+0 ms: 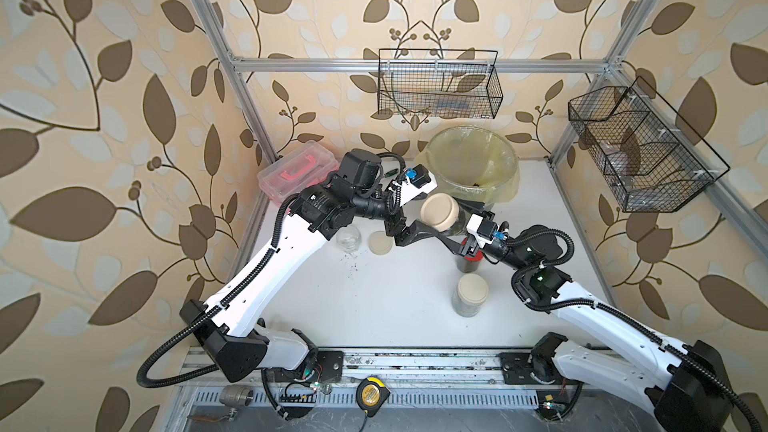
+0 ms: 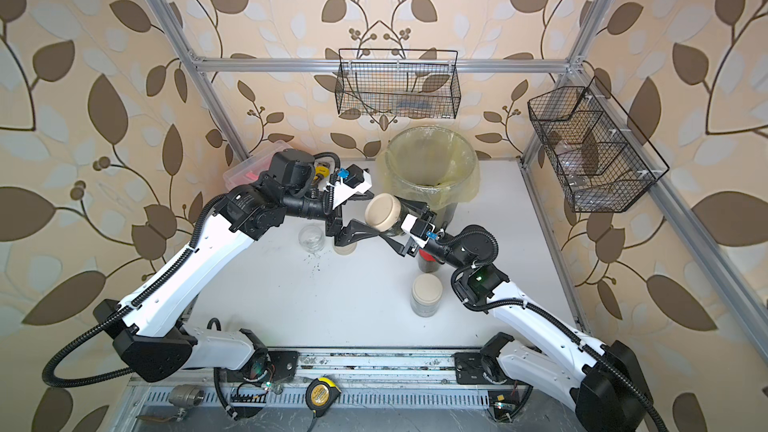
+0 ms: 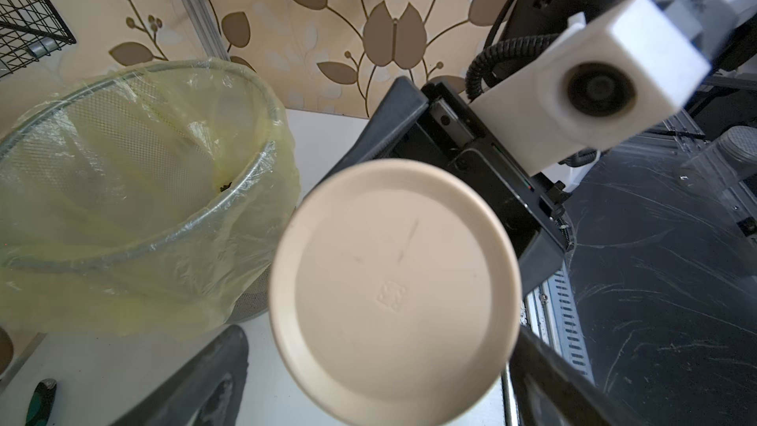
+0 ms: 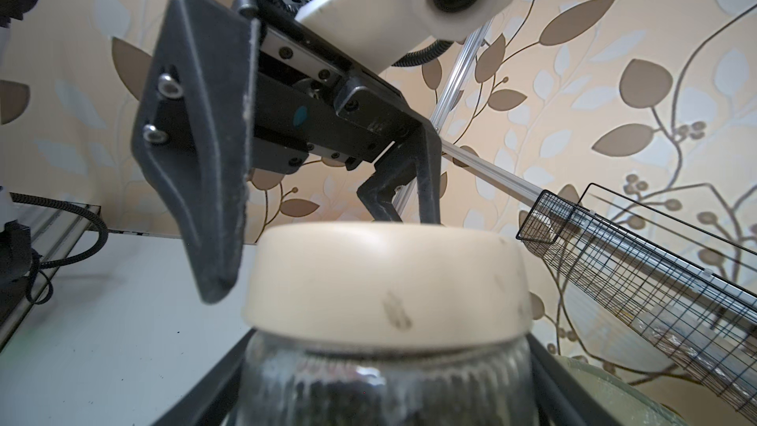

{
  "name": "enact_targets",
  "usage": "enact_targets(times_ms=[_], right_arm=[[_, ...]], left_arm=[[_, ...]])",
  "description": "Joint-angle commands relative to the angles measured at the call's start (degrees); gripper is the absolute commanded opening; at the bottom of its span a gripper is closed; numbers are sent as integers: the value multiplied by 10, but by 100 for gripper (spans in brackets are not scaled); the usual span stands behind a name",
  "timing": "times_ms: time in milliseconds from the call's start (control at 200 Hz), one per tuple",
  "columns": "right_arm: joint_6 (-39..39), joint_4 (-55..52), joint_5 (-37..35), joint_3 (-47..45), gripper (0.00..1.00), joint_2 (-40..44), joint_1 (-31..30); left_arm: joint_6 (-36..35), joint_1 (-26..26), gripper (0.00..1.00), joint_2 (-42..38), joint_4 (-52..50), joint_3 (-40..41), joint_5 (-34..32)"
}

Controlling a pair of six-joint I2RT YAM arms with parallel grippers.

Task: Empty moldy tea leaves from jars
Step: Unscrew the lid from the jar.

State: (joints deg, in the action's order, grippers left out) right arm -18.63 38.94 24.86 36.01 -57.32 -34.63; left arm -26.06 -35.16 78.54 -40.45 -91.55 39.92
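Note:
My right gripper is shut on the glass body of a jar, held tilted in the air just in front of the bin. Dark moldy tea leaves show through its glass. Its beige lid is on and faces my left gripper, which is open, a finger on each side of the lid with a small gap. On the table stand an empty open jar, a loose beige lid, a red-lidded jar partly hidden under my right gripper, and a beige-lidded jar.
The bin's yellowish liner holds a few dark leaf bits. A pink toolbox sits at the back left behind my left arm. Dark specks lie near the empty jar. Wire baskets hang on the back and right walls.

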Motion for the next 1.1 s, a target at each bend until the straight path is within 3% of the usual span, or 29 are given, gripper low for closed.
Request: enact_targets(times_ms=[0,280,570,790,1095], right_arm=[[4,31,22,6,46,8,-1],[7,33,28,6,45,1,-2],[-25,-7,10,14,45,-4,-12],[-44,-18,-40,17,45,-11,-19],[-93,-9,-154,21,44,-32,-39]], left_arm=[[0,3,99,10,15,-30,38],[20,3,99,30,12,-44,72],[62,3,84,33,25,-44,60],[206,3,76,22,97,-20,5],[428,2,71,18,128,-19,-151]])
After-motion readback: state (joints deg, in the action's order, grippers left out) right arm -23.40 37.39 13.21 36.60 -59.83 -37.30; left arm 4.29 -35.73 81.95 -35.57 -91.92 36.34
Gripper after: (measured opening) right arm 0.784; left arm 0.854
